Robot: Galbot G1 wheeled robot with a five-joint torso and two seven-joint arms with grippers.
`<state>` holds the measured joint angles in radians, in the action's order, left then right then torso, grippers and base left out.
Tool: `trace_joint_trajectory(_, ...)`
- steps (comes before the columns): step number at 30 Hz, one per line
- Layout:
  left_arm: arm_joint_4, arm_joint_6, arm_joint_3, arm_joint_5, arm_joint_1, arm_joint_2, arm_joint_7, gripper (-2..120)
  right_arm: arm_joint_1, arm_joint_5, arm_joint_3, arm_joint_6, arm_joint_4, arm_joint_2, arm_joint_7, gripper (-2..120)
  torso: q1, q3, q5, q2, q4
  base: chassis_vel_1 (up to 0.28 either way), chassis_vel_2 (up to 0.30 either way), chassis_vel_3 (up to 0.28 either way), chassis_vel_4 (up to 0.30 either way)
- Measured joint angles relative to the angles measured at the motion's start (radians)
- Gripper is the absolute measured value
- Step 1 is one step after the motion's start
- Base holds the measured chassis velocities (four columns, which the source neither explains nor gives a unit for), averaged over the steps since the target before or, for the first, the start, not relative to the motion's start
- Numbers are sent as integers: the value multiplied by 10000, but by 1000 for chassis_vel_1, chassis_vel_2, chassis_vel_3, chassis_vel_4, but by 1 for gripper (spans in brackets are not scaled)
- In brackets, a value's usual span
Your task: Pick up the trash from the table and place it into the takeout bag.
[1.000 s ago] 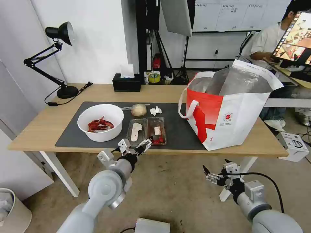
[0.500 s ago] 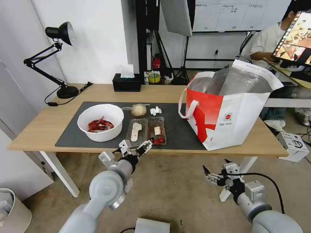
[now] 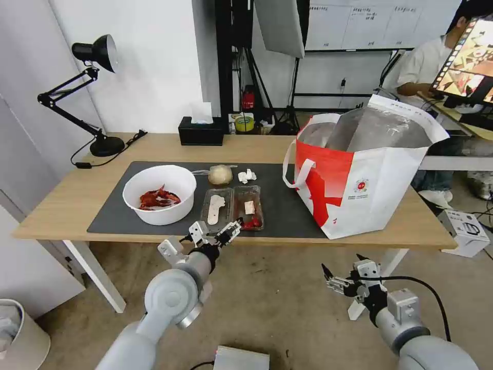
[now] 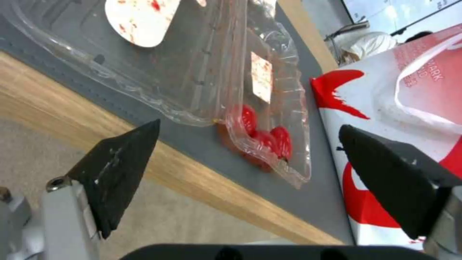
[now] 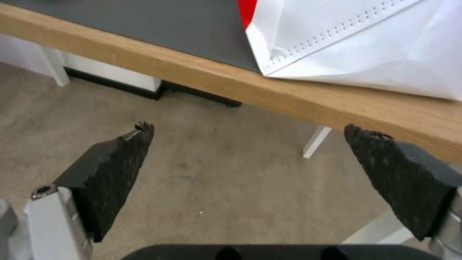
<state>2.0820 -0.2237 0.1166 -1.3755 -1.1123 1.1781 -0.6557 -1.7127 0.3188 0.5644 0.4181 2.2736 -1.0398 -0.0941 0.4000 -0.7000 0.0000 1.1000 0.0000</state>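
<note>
Nearest, the left gripper (image 3: pixel 214 234) was held with jaws spread, just short of the clear plastic clamshell (image 3: pixel 233 207), whose tomato end faced it.

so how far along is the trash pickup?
Nothing bagged: bowl, clamshell, bagged lump and tissue all sit on the mat. In hand: left gripper, open, at the clamshell's near edge. Right gripper waits open in front of the table. All four still go into the takeout bag.
</note>
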Motion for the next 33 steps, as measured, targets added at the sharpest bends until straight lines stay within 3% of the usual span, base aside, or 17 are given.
trace_joint_trajectory(33, -405, 378, 50, 200, 201, 534, -257, 100, -128, -349, -6, -214, -33, -124, 57, 100, -1, 1, 0, 1, -1, 0, 0, 0, 0)
